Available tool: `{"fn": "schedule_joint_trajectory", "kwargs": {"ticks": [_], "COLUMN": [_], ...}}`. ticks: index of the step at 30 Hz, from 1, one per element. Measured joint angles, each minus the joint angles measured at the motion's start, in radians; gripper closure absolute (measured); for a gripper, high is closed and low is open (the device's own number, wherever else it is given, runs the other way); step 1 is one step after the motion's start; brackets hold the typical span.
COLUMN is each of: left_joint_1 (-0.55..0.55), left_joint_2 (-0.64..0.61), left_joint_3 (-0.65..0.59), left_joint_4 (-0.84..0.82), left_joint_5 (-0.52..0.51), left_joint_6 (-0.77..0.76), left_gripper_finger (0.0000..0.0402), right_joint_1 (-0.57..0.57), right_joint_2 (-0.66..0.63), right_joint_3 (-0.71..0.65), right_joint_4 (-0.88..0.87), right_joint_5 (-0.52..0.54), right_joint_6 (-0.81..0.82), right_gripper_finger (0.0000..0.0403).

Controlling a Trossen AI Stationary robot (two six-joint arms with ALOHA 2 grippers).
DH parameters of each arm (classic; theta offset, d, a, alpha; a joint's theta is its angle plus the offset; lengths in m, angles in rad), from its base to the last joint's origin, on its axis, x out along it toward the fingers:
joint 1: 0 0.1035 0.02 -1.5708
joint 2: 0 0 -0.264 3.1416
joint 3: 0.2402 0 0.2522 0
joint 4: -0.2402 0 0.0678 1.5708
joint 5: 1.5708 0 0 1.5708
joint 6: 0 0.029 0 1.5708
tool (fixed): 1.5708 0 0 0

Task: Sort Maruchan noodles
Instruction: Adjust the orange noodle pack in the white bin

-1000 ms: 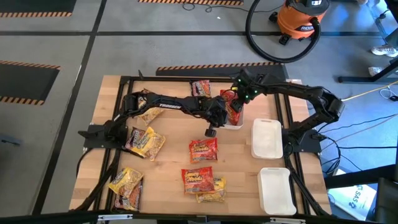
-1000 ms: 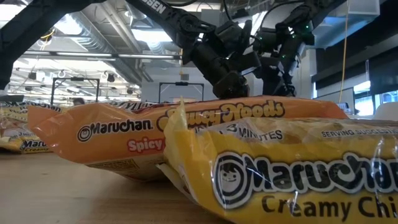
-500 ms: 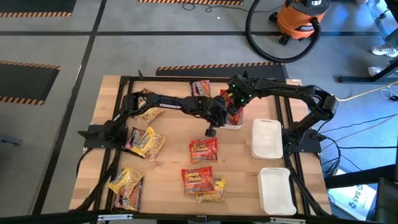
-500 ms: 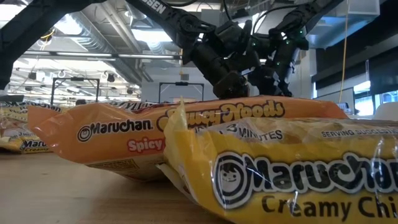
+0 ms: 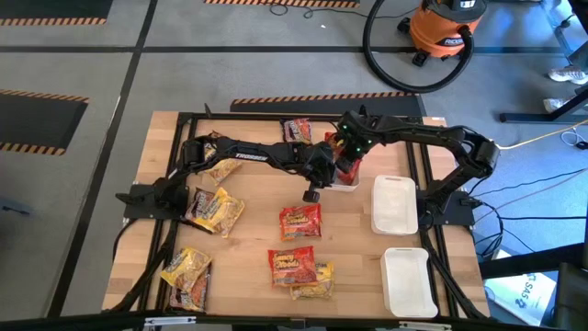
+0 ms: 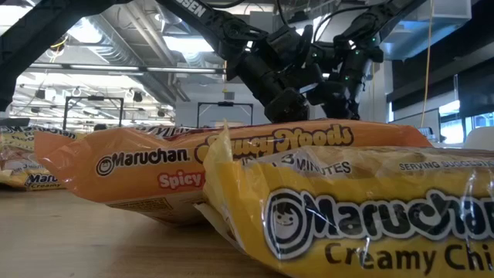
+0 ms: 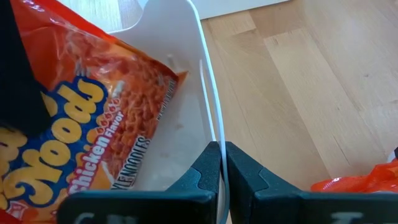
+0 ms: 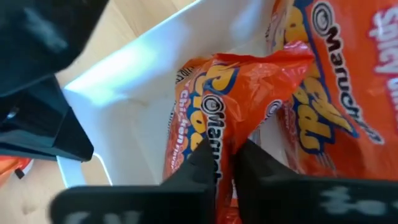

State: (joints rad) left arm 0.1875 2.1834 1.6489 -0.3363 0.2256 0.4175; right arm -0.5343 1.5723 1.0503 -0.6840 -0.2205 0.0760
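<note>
A white foam tray (image 5: 349, 186) at the table's middle far part holds red-orange Maruchan noodles packets (image 7: 106, 124). My left gripper (image 7: 221, 165) reaches in from the table's left and is shut on the tray's rim. Over the tray, my right gripper (image 8: 224, 162) comes in from the right and is shut on one orange packet (image 8: 211, 118); a second orange packet (image 8: 336, 93) lies beside it. More packets lie flat on the wood: a dark one (image 5: 296, 129), red ones (image 5: 300, 221) (image 5: 292, 265), and yellow ones (image 5: 186, 268). My left gripper pinches the tray's thin side wall at its rim (image 7: 210, 124), one finger inside the tray and one outside. The fingers slant down from the table's left. The tray rests on the table. My right gripper pinches a crumpled end of the orange packet (image 8: 233, 127) between its two fingers, coming steeply from above. The plastic bunches into folds at the fingers. The rest of the packet lies inside the tray.
Two more white trays (image 5: 393, 204) (image 5: 409, 280) lie at the table's right side. Mixed packets (image 5: 216, 210) sit at the left, some under my left arm. An orange packet (image 6: 231, 166) and a yellow one (image 6: 355, 208) lie at the near edge.
My right gripper has gone a little down and toward the table's left, onto the tray, and has shut on the orange packet there. The tray has stayed in place.
</note>
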Motion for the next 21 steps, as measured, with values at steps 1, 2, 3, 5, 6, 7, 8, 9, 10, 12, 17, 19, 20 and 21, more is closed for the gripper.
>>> {"fn": "schedule_joint_trajectory", "kwargs": {"ticks": [1, 2, 3, 5, 6, 7, 8, 9, 10, 12, 17, 19, 20, 21], "left_joint_1": [0.0, 0.0, 0.0, -0.001, -0.001, -0.001, -0.001, -0.001, -0.001, 0.0, -0.001, -0.001, -0.001, -0.001], "left_joint_2": [0.0, 0.0, 0.0, 0.0, 0.0, 0.0, 0.0, 0.0, 0.0, 0.0, 0.0, 0.0, 0.0, 0.0], "left_joint_3": [0.0, 0.0, 0.0, 0.0, 0.0, 0.0, 0.0, 0.0, 0.0, 0.0, 0.0, 0.0, 0.0, 0.0], "left_joint_4": [0.0, 0.0, 0.0, 0.0, 0.0, 0.001, 0.001, 0.001, 0.001, 0.001, 0.002, 0.002, 0.002, 0.002], "left_joint_5": [0.0, 0.0, 0.001, 0.0, 0.001, 0.0, 0.0, 0.0, -0.001, -0.001, -0.002, -0.002, -0.002, -0.002], "left_joint_6": [0.0, 0.0, 0.0, 0.0, 0.0, 0.0, 0.0, 0.0, 0.0, 0.0, 0.0, 0.0, 0.0, 0.0], "left_gripper_finger": [0.0395, 0.0395, 0.0395, 0.0395, 0.0395, 0.0395, 0.0395, 0.0395, 0.0395, 0.0395, 0.0395, 0.0395, 0.0395, 0.0395], "right_joint_1": [0.0, 0.0, 0.0, 0.0, 0.0, 0.0, 0.0, 0.0, 0.0, 0.0, 0.0, 0.0, 0.0, 0.0], "right_joint_2": [-0.004, -0.009, -0.014, -0.034, -0.047, -0.057, -0.068, -0.081, -0.096, -0.121, -0.158, -0.163, -0.163, -0.163], "right_joint_3": [0.001, 0.004, 0.01, 0.022, 0.03, 0.038, 0.047, 0.056, 0.064, 0.079, 0.101, 0.111, 0.116, 0.12], "right_joint_4": [-0.003, -0.011, -0.019, -0.032, -0.043, -0.052, -0.061, -0.07, -0.08, -0.09, -0.098, -0.099, -0.102, -0.104], "right_joint_5": [0.0, 0.002, 0.002, 0.004, 0.01, 0.014, 0.021, 0.031, 0.043, 0.084, 0.14, 0.159, 0.168, 0.174], "right_joint_6": [-0.007, -0.011, -0.016, -0.03, -0.034, -0.04, -0.053, -0.068, -0.086, -0.121, -0.251, -0.304, -0.327, -0.35], "right_gripper_finger": [0.0393, 0.0392, 0.0387, 0.0383, 0.0385, 0.0389, 0.0394, 0.0397, 0.0398, 0.0396, 0.04, 0.0399, 0.0398, 0.0398]}}
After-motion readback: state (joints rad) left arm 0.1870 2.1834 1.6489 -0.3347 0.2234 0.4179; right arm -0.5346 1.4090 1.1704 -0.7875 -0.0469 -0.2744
